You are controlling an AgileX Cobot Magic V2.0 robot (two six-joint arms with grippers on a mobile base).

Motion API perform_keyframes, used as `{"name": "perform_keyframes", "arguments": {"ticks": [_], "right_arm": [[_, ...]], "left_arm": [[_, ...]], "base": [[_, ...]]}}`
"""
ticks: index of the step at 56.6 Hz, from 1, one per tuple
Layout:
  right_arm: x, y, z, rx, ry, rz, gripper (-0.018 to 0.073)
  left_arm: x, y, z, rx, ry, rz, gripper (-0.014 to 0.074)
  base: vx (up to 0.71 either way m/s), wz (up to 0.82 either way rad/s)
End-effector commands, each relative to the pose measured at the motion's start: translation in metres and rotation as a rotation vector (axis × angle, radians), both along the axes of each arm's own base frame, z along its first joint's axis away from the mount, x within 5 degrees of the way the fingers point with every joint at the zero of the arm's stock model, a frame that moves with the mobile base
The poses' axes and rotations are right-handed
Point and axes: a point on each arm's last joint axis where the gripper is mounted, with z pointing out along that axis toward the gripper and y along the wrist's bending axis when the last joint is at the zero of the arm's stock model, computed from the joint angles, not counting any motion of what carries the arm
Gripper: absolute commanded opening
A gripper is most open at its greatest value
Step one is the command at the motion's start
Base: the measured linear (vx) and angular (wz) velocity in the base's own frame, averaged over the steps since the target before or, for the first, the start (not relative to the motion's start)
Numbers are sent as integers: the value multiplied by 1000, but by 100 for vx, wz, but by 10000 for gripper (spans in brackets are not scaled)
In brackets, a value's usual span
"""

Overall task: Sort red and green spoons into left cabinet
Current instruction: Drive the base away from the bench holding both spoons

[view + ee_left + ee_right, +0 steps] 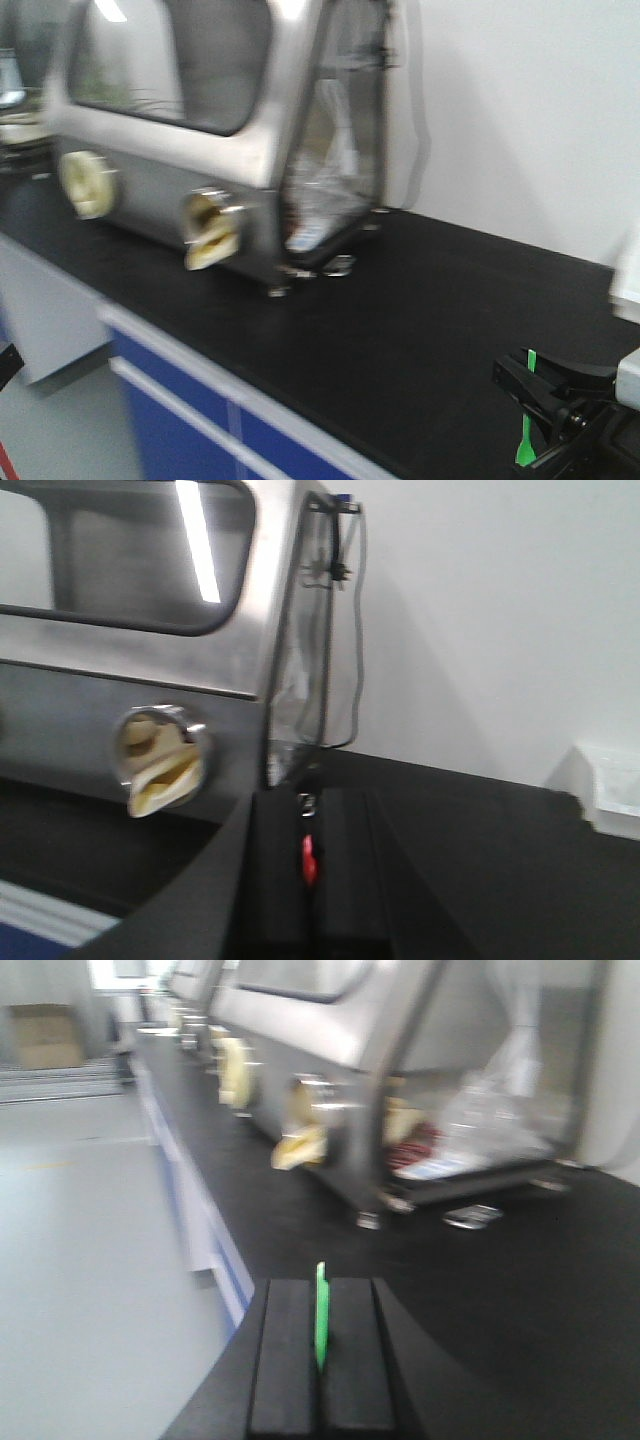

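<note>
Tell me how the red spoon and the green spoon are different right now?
The red spoon is red and sits in the left hand; the green spoon is green, in the right hand. Only a small bit of the red spoon shows, while the green spoon sticks out farther. Both are pinched tight in shut hands.
</note>
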Motion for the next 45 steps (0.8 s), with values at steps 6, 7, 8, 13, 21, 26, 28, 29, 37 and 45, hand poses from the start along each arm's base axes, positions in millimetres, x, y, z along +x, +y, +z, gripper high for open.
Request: {"name": "perform_keyframes", "arguments": {"ticks": [6, 7, 8, 13, 21, 26, 28, 29, 37, 45], "right_arm": [[-2, 2, 18, 53, -86, 32, -6], [-2, 2, 18, 53, -86, 32, -6], [-2, 2, 18, 53, -86, 32, -6], [-2, 2, 18, 53, -86, 32, -6], [-2, 2, 18, 53, -86, 32, -6], [-2, 2, 18, 53, -86, 32, -6], [-2, 2, 18, 53, -86, 32, -6], [-2, 2, 18, 53, -86, 32, -6], [-2, 2, 18, 53, -86, 32, -6], [-2, 2, 18, 53, -86, 32, -6]], "left_arm": [[-2, 1, 16, -38, -99, 7, 0], [-2, 1, 16, -38, -99, 7, 0], [-2, 1, 16, -38, -99, 7, 0], [-2, 1, 16, -38, -99, 7, 0], [-2, 1, 16, -38, -99, 7, 0], [-2, 1, 16, -38, -99, 7, 0], [-2, 1, 16, -38, -99, 7, 0], [-2, 1, 16, -38, -99, 7, 0], [-2, 1, 16, -38, -99, 7, 0], [-2, 1, 16, -38, -99, 7, 0]], "base": [[-6, 111], [-5, 112], [-5, 111], [-4, 110], [0, 102], [4, 90], [6, 82], [7, 80], [9, 70], [13, 53]]}}
